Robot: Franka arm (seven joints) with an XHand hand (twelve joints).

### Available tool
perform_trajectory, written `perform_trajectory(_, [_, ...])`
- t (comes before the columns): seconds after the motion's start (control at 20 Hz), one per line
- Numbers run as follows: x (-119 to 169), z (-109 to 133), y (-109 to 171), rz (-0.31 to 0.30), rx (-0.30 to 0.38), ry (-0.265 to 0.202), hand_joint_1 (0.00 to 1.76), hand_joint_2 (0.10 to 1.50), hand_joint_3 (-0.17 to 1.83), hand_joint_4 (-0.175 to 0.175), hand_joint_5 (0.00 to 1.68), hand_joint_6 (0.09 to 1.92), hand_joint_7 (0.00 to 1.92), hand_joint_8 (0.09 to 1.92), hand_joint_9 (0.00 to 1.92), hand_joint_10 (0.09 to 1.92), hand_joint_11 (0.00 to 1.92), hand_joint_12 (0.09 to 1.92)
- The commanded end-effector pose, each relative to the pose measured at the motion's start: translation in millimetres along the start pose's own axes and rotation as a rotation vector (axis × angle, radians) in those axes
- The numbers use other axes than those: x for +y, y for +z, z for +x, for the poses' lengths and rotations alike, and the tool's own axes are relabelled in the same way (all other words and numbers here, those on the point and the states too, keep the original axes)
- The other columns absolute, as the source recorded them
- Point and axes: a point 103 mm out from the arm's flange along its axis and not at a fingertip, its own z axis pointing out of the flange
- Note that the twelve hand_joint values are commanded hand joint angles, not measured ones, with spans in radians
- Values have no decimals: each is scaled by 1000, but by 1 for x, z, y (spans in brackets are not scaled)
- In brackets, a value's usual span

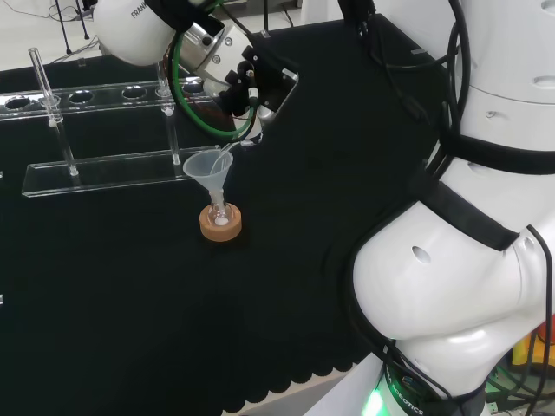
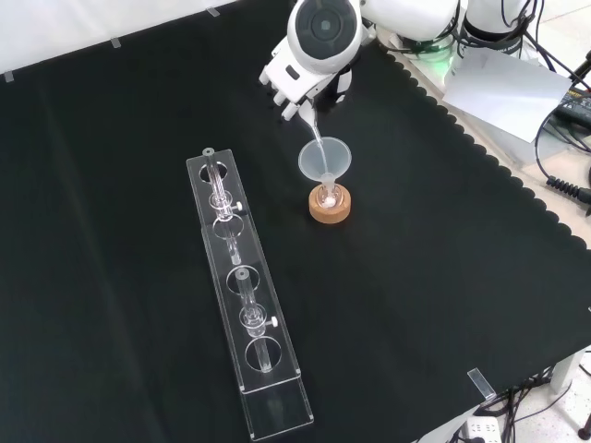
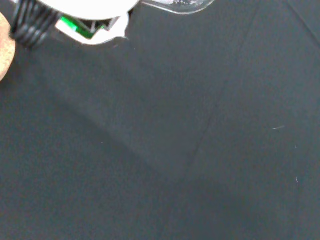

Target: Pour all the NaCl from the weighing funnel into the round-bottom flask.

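My white arm reaches out over the black-cloth bench, its big rounded links [image 1: 451, 286] standing at the right of the head view. In the front view my last link, with its round grey cap [image 2: 324, 25], tips downward in front of my black and white hand [image 2: 294, 83]. My fingers [image 2: 286, 100] curl round the thin clear weighing funnel [image 2: 313, 132] and hold it slanting down.

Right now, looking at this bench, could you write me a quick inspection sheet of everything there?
Surface: black cloth, bare in front.
Job's things: weighing funnel tilted, spout over the plastic funnel that sits in the round-bottom flask on its cork ring; white powder in the flask.
Clutter: clear tube rack holding glass pieces.
Hand: hand curled round the weighing funnel.
Cables: black and green cables along the arm.
Surroundings: paper sheet off the cloth.
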Motion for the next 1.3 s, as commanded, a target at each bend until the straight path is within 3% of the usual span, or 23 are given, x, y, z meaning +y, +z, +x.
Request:
perform_trajectory(0.05, [0, -1, 1, -5, -8, -6, 1128, 571, 846, 175, 1242, 823, 1108, 472, 1346, 93, 1106, 884])
perform_trajectory(1.3, [3, 3, -5, -2, -66, 0, 1128, 571, 845, 175, 1242, 823, 1107, 471, 1349, 87, 1108, 881])
